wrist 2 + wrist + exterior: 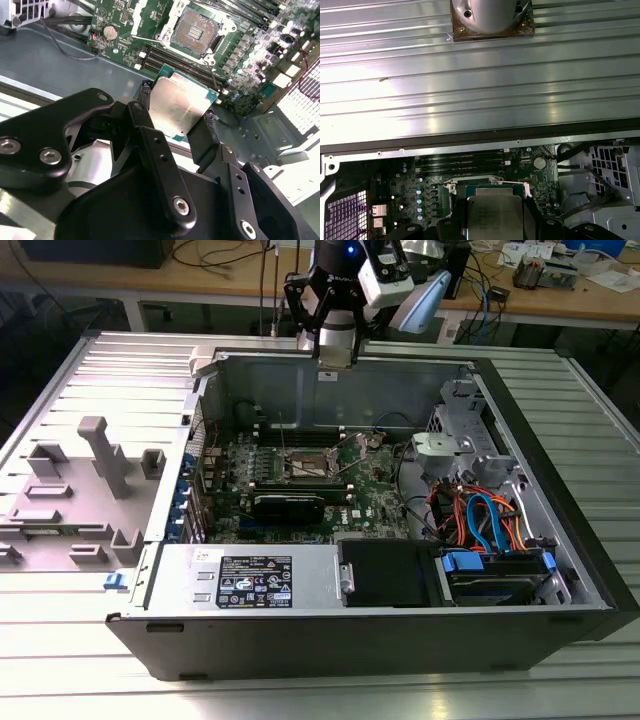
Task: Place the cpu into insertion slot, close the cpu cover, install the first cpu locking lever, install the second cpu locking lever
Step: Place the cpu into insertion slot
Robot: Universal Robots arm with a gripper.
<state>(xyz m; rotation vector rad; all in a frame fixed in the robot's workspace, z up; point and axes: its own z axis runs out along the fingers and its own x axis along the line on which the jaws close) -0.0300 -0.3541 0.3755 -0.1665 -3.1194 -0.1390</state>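
I had the black two-finger gripper (176, 106) pinched on opposite edges of the flat, square, silver-topped cpu (182, 97), leaving its underside free for seating. It hung over one edge of the open grey computer case (330, 640). It was well apart from the silver-rimmed, dark-centred insertion slot (195, 32), which lay uncovered on the green motherboard (125, 22).

Arm (345, 270) enters at top centre of exterior view, black wrist (330, 295) pointing straight down. Gripper (331, 364) hangs below wrist, upper middle of frame, pale cylindrical body over dark fingertips. In second wrist view, black linkage fingers (149, 127) drawn in on cpu (172, 100), one tip on each of two opposite edges. Chip sits flat between tips, silver top toward camera. First wrist view shows same grip: chip level, dark finger on either side.
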